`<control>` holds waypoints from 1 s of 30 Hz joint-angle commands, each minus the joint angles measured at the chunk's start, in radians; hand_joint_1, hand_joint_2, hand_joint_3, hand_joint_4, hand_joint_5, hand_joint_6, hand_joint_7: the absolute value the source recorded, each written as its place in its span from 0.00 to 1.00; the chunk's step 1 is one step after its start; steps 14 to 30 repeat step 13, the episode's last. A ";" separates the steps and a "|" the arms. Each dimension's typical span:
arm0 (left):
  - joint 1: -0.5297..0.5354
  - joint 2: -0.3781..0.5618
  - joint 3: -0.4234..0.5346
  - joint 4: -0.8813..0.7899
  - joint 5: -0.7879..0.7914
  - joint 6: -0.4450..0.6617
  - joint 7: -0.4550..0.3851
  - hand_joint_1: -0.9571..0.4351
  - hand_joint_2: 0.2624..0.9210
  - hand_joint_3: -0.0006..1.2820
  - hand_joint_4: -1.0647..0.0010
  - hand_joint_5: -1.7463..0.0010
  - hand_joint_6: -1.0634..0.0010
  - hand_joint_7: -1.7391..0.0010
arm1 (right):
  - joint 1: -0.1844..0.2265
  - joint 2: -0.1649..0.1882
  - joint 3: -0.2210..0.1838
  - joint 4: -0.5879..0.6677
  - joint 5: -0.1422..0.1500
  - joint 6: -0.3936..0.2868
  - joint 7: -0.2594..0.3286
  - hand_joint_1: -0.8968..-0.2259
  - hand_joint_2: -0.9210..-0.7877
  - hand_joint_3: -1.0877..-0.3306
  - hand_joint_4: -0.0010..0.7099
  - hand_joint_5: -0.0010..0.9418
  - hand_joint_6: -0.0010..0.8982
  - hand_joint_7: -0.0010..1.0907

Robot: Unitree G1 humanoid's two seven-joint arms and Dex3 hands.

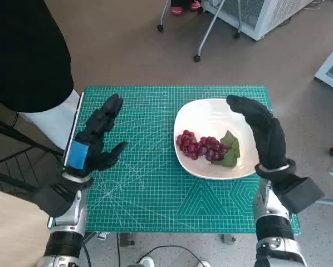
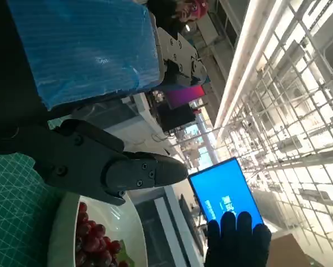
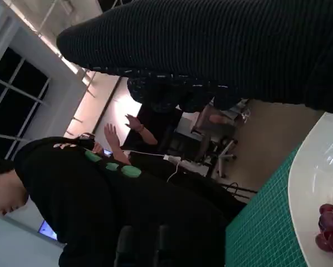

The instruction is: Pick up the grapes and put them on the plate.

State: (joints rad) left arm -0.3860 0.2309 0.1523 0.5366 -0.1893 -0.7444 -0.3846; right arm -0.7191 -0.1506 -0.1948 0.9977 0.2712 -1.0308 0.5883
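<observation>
On the green mat [image 1: 155, 183] the grapes [image 1: 202, 147] lie on the white plate [image 1: 197, 114]. Both the left hand [image 1: 94, 142] and right hand [image 1: 261, 130] hover empty, fingers spread.

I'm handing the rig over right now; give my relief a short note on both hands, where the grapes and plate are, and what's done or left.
Left hand: open, holding nothing, fingers spread over the green cutting mat, to the left of the plate.
Right hand: open, holding nothing, raised at the plate's right edge.
Bunch of dark red grapes with green leaves: lying inside the white oval plate, on the mat's right half.
Done: grapes are on the plate, released.
Left: nothing visible; perhaps draw both hands back.
</observation>
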 commanded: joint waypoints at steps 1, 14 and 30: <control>0.015 0.011 0.005 -0.003 0.021 -0.012 0.015 0.43 1.00 0.24 0.73 0.99 0.68 0.97 | 0.007 0.006 0.002 0.006 -0.002 0.014 0.006 0.55 0.00 0.74 0.33 0.00 0.23 0.01; 0.024 0.016 0.008 -0.022 0.050 -0.010 0.056 0.44 1.00 0.28 0.72 0.99 0.68 0.97 | 0.004 0.003 0.001 0.009 -0.005 0.013 0.003 0.55 0.00 0.74 0.33 0.00 0.23 0.01; 0.024 0.016 0.008 -0.022 0.050 -0.010 0.056 0.44 1.00 0.28 0.72 0.99 0.68 0.97 | 0.004 0.003 0.001 0.009 -0.005 0.013 0.003 0.55 0.00 0.74 0.33 0.00 0.23 0.01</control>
